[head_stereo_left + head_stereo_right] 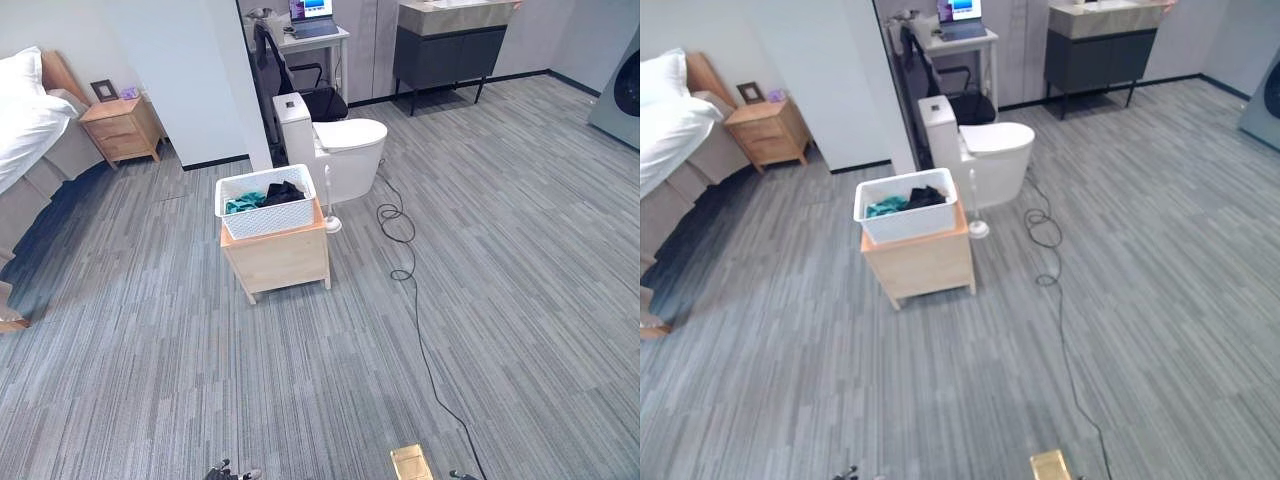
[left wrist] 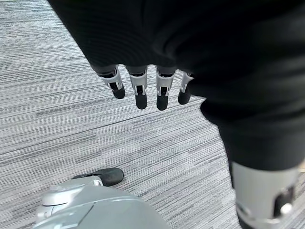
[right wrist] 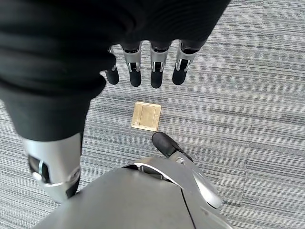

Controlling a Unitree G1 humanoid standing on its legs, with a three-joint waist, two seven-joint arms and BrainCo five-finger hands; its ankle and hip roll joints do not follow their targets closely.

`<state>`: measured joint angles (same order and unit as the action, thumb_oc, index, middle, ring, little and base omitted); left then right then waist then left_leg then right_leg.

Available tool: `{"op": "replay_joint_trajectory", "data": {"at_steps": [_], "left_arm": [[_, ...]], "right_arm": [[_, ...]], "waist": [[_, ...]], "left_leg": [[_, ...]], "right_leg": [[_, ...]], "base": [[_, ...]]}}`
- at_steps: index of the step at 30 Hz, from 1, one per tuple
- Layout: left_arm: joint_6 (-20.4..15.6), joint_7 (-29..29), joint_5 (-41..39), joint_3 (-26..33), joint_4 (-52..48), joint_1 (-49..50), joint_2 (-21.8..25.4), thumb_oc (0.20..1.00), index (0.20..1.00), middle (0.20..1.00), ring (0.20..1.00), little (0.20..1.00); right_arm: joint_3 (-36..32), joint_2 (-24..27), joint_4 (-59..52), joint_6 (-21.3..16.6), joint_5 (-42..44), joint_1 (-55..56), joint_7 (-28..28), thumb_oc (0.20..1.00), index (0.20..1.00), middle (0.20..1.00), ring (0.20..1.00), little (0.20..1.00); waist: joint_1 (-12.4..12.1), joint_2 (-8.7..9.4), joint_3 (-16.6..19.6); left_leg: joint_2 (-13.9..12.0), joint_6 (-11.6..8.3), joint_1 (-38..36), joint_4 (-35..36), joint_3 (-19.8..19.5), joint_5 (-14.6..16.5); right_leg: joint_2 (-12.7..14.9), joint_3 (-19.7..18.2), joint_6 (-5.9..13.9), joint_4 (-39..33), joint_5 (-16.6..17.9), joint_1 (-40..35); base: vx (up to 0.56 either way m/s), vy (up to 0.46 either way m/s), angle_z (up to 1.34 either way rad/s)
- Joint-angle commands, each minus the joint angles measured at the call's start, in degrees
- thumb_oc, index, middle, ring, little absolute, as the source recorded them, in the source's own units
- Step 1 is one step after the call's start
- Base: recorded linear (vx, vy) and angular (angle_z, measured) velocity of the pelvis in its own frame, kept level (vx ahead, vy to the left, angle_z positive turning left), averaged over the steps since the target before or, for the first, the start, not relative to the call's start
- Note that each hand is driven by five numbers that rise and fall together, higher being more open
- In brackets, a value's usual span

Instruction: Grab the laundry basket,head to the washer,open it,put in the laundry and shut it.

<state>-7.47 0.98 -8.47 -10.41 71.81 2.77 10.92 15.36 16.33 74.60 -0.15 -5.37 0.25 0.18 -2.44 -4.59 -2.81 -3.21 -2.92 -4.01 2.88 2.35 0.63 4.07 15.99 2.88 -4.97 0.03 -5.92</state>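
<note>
Both the left hand [image 2: 143, 88] and right hand [image 3: 143, 67] hang relaxed and empty, their fingers well apart from the white laundry basket [image 1: 266, 201], which waits ungrabbed on its wooden stand [image 1: 277, 258].

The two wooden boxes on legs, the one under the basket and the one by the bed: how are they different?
The light wooden cabinet stands alone in the open carpet and carries the white slatted laundry basket full of clothes. The darker orange-brown wooden nightstand sits against the wall beside the bed and holds a small picture frame. The nightstand's front shows drawer lines; the cabinet's side looks plain. Both are low, wooden and on short legs.
</note>
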Motion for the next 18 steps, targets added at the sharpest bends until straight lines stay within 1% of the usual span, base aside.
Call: {"op": "replay_joint_trajectory", "data": {"at_steps": [1,7,18], "left_arm": [[-1.79,-0.03,0.64,-1.70,1.32,-2.06,1.05,1.000,1.000,1.000,1.000,1.000],[-1.77,0.24,0.08,-1.08,1.69,-1.89,0.93,1.000,1.000,1.000,1.000,1.000],[-1.61,-0.06,0.28,-1.86,1.47,-1.79,0.69,1.000,1.000,1.000,1.000,1.000]], "right_arm": [[2.55,-0.94,4.86,0.37,-2.05,-0.04,0.47,1.000,1.000,1.000,1.000,1.000],[2.23,-0.84,5.31,0.44,-2.04,0.17,0.39,1.000,1.000,1.000,1.000,1.000],[2.13,-0.75,5.20,0.39,-1.88,-0.01,0.19,1.000,1.000,1.000,1.000,1.000]], "waist": [[-1.07,3.94,0.10],[-1.06,3.96,0.17],[-0.81,3.64,0.22]], "left_leg": [[0.04,-1.08,0.51,2.12,-1.40,0.99],[-0.07,-1.17,0.38,2.12,-1.32,1.04],[-0.31,-1.29,0.31,2.12,-1.28,0.95]], "right_leg": [[6.79,-2.49,5.05,-0.03,0.53,0.49],[6.73,-2.55,5.07,-0.03,0.47,0.46],[6.44,-2.65,4.89,-0.03,0.17,0.44]], "base": [[0.00,0.000,0.00],[0.00,0.000,0.00],[0.00,0.000,0.00]]}}
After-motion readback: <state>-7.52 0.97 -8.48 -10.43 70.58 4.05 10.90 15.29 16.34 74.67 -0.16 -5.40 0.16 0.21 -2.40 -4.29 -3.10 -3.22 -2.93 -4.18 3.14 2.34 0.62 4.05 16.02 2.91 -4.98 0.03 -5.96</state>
